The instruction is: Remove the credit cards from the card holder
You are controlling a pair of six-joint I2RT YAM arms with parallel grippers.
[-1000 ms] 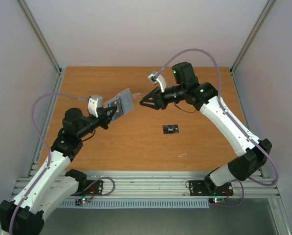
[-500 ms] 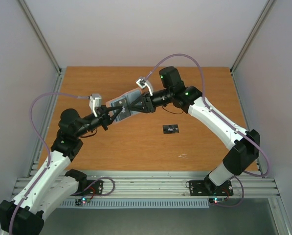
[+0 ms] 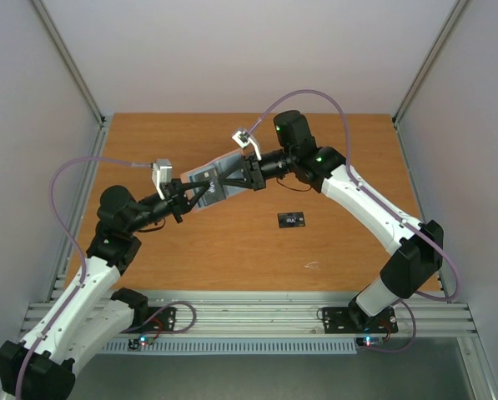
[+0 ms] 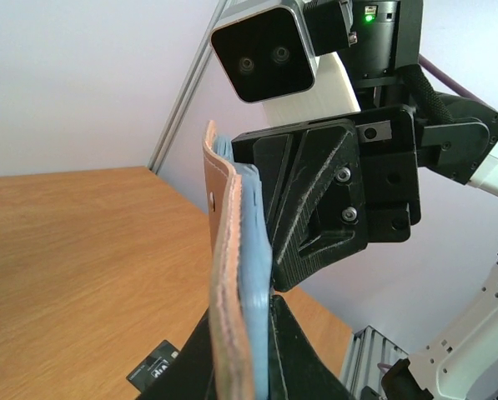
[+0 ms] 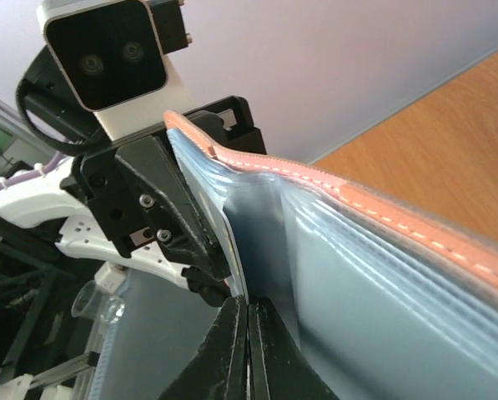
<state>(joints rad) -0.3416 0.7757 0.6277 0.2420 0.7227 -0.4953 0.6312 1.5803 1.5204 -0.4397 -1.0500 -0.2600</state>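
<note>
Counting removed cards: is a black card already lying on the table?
Yes, a black card lies flat on the table, apart from both arms.

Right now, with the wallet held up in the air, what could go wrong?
The left end effector holds the card holder only by one end, so a hard pull could tug it loose. The right end effector is pinched on a thin inner layer; it might be pocket, not card.
</note>
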